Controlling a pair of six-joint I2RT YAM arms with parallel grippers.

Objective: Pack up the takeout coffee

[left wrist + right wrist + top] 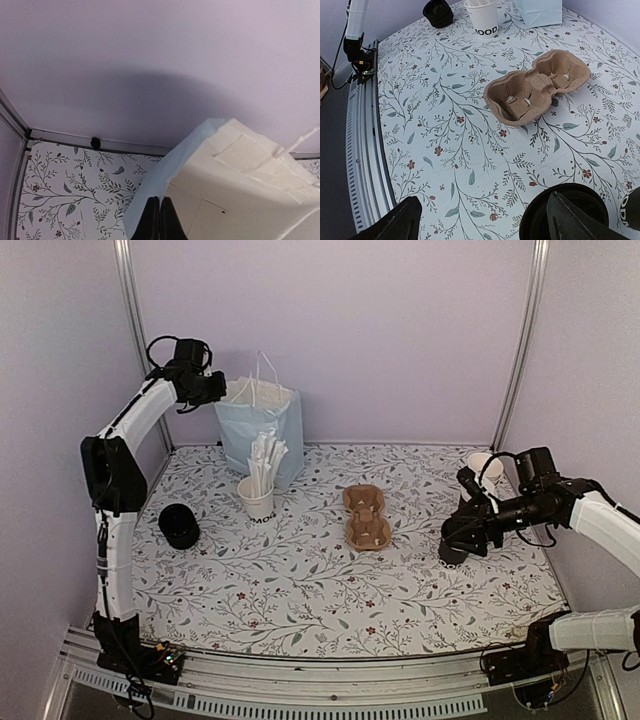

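Observation:
The brown two-hole cup carrier (366,517) lies empty mid-table and shows in the right wrist view (536,86). My right gripper (466,528) is open low over the table (487,225). Its right finger (572,220) hangs over a black round lid (555,212), which is at the right in the top view (453,553). A black cup stands beside the lid; its white lettering shows in the right wrist view (631,214). My left gripper (208,388) is raised and shut on the rim of the pale blue bag (160,200).
The pale blue paper bag (262,430) stands at the back left, its mouth held open (240,180). A white cup of straws (258,497) stands in front of it. A black round object (179,526) lies at the left. Walls close in the back and sides.

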